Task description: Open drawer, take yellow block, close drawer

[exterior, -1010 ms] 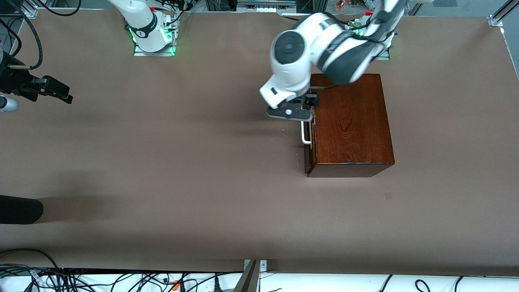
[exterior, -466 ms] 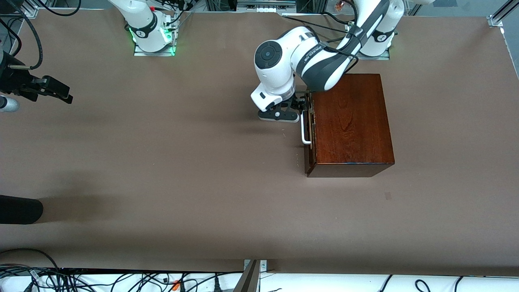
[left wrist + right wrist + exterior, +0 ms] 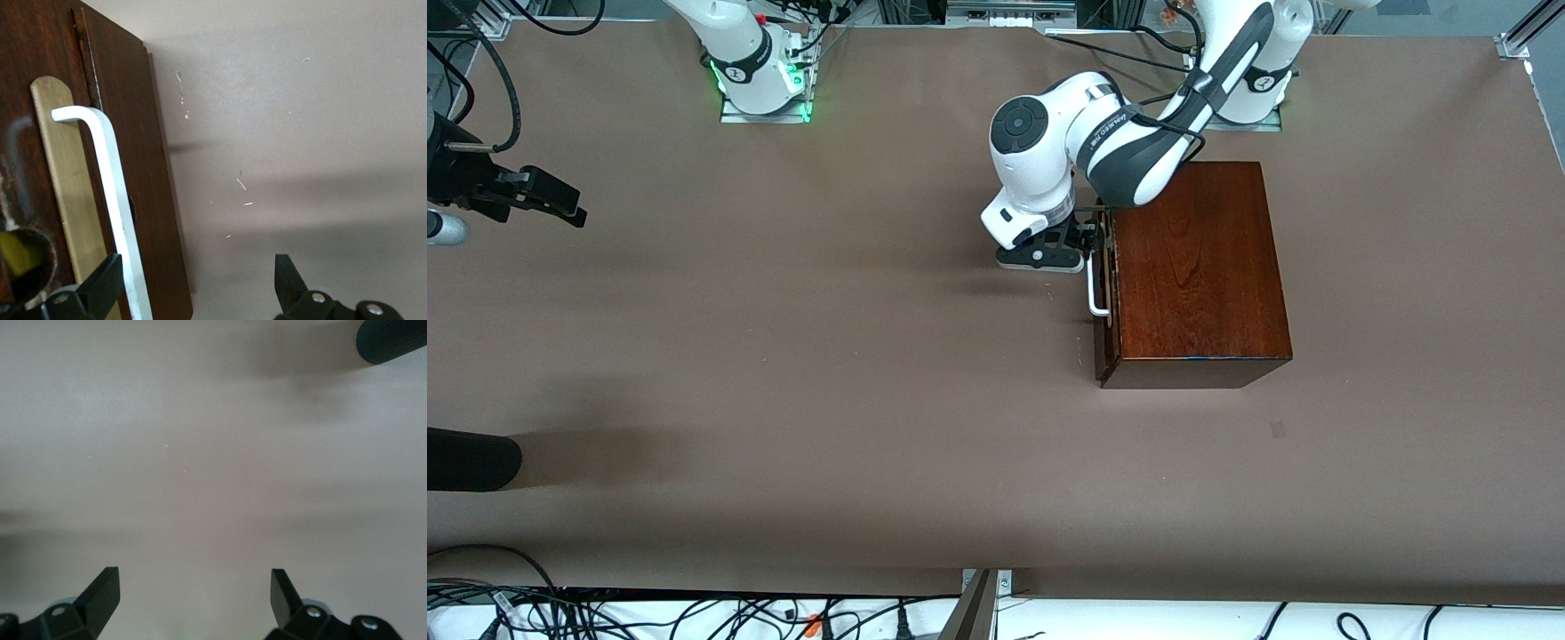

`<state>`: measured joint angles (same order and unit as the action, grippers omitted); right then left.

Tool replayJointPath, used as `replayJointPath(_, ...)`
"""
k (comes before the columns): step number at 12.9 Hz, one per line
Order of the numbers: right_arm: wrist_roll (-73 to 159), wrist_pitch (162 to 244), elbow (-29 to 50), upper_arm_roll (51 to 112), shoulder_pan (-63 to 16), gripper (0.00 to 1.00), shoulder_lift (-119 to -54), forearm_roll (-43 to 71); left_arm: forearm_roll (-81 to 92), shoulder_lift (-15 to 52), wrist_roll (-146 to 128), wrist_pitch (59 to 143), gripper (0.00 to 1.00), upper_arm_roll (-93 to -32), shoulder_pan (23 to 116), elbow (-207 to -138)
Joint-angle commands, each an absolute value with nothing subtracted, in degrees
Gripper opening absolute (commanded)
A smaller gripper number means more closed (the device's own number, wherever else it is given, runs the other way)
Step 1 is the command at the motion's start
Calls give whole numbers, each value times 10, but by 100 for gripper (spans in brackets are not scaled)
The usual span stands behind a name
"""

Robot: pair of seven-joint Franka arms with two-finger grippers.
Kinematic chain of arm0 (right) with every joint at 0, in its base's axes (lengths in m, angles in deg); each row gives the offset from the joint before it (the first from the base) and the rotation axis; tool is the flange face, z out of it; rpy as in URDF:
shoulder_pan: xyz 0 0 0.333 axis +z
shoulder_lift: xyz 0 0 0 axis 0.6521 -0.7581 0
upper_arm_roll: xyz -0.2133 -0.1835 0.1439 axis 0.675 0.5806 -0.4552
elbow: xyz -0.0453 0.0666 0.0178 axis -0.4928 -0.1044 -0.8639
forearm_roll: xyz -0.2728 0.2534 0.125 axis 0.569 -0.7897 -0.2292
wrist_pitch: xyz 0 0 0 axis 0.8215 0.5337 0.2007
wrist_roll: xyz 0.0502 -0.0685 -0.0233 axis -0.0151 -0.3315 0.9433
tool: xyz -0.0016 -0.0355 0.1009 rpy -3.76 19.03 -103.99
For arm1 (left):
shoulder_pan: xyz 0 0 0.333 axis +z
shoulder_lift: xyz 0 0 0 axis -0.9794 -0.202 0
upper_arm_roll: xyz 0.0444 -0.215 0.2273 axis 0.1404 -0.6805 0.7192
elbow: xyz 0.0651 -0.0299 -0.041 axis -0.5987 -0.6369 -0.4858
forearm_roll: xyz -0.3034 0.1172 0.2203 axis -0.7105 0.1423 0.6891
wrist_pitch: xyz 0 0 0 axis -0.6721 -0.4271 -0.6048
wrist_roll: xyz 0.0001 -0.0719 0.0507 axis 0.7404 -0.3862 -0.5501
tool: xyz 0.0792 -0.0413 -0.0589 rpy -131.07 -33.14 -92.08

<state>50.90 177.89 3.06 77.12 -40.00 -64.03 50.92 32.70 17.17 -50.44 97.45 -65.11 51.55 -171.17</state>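
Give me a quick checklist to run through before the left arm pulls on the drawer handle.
1. Left gripper open: ok, its fingers stand wide apart.
2. Handle between the fingers: not ok, the white bar lies right by one finger, not centred in the gap.
3. Grip on the handle: not ok, nothing is clamped yet.
4. Drawer state: ok for a pull, it sits shut in the wooden box.
5. Table in front of the drawer free for it to slide out: ok.
6. Right gripper out of the way: ok, it waits open over bare table at the right arm's end.
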Motion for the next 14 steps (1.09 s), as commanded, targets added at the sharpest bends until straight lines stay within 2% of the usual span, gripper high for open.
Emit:
replayJointPath(1,513,1777,21,766,-406,100,-644,500,356,181,-517,993,100,-650,521,-1731)
replayJointPath(14,513,1777,21,766,-408,100,-644,500,379,153,-563,1019,100,-644,521,-1733)
